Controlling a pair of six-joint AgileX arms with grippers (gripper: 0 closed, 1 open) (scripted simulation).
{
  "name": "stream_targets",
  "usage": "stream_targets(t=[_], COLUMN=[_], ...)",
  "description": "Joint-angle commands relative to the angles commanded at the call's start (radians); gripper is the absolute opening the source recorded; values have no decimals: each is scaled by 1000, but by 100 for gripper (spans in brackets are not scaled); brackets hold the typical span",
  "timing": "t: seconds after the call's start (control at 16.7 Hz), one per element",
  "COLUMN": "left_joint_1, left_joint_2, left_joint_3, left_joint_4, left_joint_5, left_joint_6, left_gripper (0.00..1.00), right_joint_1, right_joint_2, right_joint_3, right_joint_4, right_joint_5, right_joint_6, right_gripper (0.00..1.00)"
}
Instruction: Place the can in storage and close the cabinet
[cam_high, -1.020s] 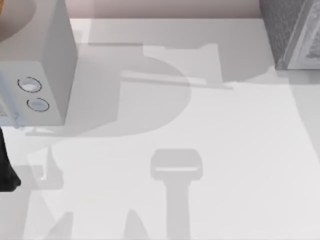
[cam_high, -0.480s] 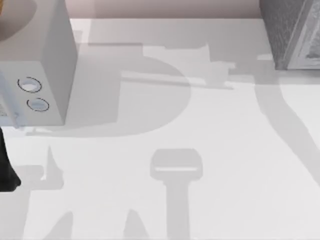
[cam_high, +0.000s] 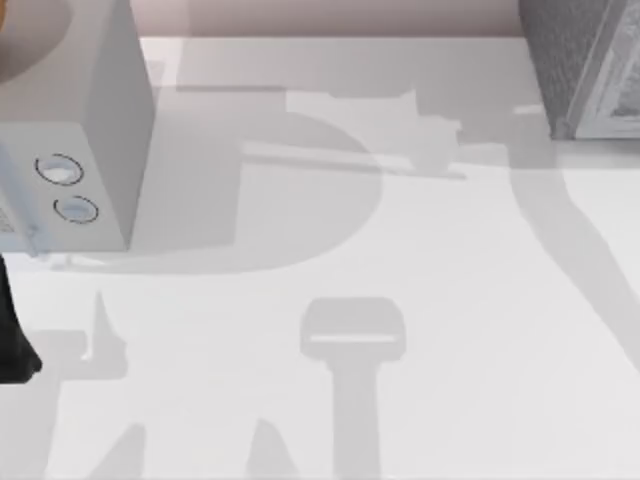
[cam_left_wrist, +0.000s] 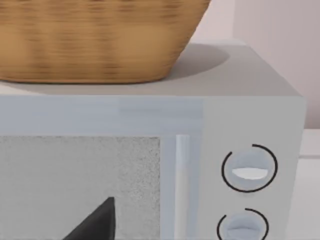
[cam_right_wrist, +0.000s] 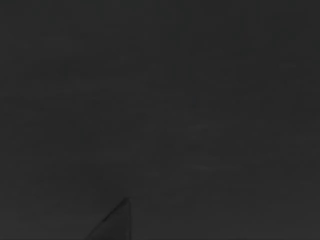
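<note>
The can is out of view. The cabinet (cam_high: 575, 65), a speckled grey box with a paler frame on one side, stands at the table's far right corner. A long arm shadow (cam_high: 580, 250) runs across the right of the table up to it. The right wrist view is dark. My left arm (cam_high: 12, 340) is a dark shape at the table's left edge, in front of the microwave. A dark tip of my left gripper (cam_left_wrist: 97, 225) shows in the left wrist view, close to the microwave's speckled door (cam_left_wrist: 75, 175).
A white microwave (cam_high: 95, 130) with two round knobs (cam_high: 60, 170) stands at the far left, with a wicker basket (cam_left_wrist: 95, 40) on its top. The white table (cam_high: 330, 400) carries only shadows across its middle and front.
An arm shadow has come onto the right side of the table, reaching to the grey cabinet, and has shifted slightly since. The left arm has stayed put.
</note>
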Motion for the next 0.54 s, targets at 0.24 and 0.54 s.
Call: stream_targets(t=[0.24, 0.54], left_joint_1=[0, 0], left_joint_2=[0, 0], left_joint_3=[0, 0], left_joint_4=[0, 0], left_joint_5=[0, 0], left_joint_6=[0, 0], left_gripper=[100, 100], right_joint_1=[-31, -55], right_joint_2=[72, 117], right_joint_3=[39, 67], right_joint_4=[11, 22], right_joint_5=[-38, -63], right_joint_6=[5, 7], right_gripper=[100, 100])
